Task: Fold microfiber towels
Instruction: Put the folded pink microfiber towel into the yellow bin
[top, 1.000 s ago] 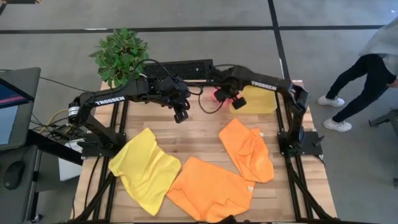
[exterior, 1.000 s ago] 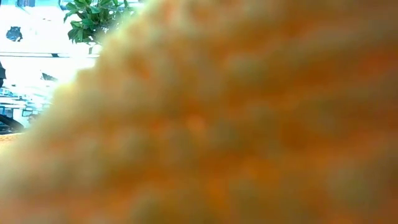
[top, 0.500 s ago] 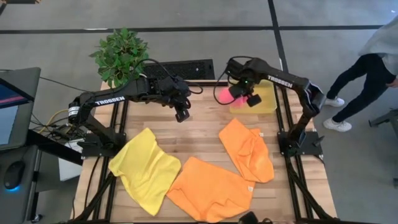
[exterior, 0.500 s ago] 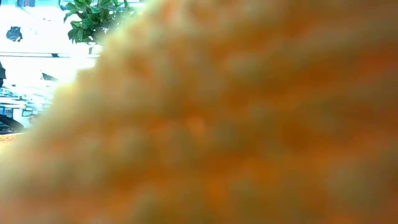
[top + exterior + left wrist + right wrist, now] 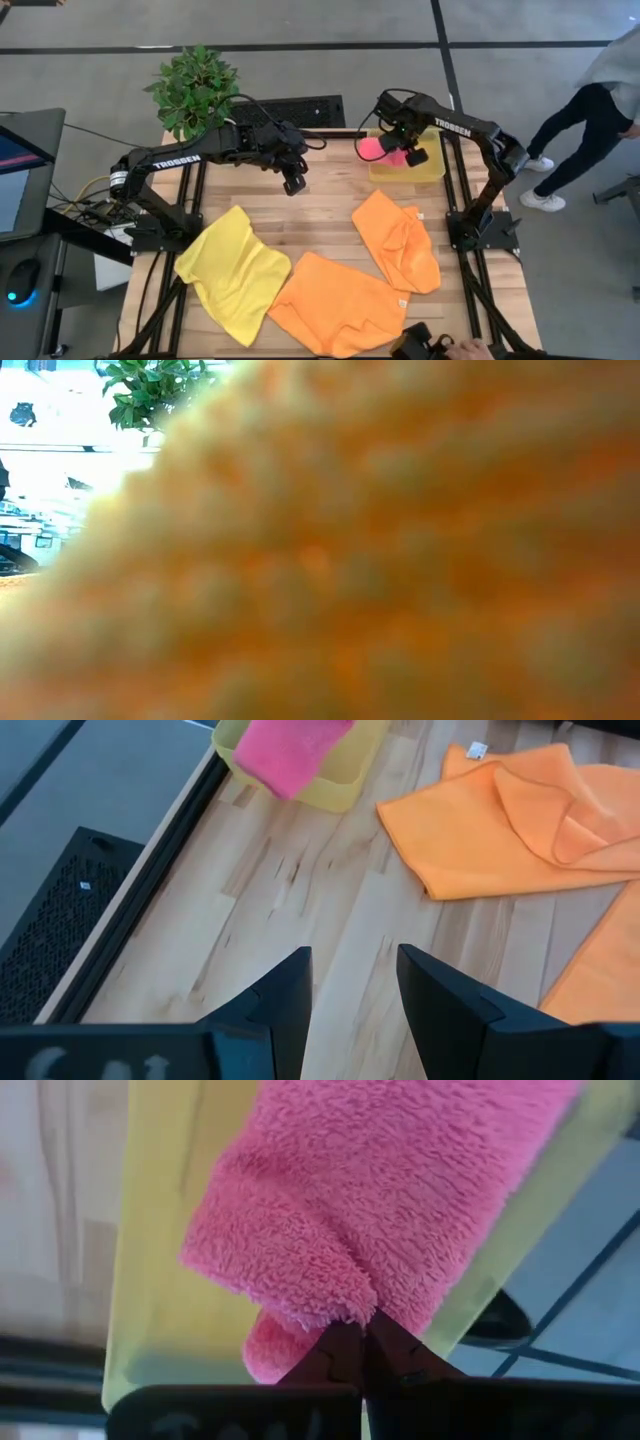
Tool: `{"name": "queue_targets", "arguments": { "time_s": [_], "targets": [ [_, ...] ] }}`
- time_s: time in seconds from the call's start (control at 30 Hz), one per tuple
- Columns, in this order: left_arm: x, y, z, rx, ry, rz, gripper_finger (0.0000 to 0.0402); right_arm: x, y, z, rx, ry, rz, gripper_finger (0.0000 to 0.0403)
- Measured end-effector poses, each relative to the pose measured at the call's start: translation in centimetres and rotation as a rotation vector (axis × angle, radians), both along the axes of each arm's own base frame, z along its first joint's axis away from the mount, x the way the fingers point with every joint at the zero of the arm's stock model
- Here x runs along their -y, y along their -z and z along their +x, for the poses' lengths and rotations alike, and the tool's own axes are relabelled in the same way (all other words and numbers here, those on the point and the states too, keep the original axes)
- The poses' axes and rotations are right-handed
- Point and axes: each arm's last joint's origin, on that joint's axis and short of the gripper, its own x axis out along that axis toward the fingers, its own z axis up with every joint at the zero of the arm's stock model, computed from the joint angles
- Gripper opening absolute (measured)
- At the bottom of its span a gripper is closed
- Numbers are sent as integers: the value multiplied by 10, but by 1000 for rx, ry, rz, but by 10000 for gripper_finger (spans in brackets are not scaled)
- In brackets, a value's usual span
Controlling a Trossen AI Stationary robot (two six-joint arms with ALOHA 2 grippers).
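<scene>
Pink towel (image 5: 371,147), folded, pinched in the closed right gripper (image 5: 396,152) and hanging over the left edge of the yellow bin (image 5: 425,168) at far right, long axis cannot be told; left gripper (image 5: 294,183), fingers apart, hovers over bare table (image 5: 325,210) far centre, arm reaching rightward.

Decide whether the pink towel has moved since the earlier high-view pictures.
Yes. Held by the right gripper, the pink towel has shifted rightward, from over the bare wood to above the yellow bin.
</scene>
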Motion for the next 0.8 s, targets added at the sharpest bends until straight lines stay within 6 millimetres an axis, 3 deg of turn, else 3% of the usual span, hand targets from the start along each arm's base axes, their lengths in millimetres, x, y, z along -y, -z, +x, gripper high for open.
{"name": "queue_targets", "arguments": {
  "time_s": [0.33,0.8],
  "targets": [
    [0,0,0,0,1,0,142,5,23,-15,-43,-39,33,14],
    [0,0,0,-1,3,2,141,8,25,-17,-26,-3,22,28]
  ]
}}
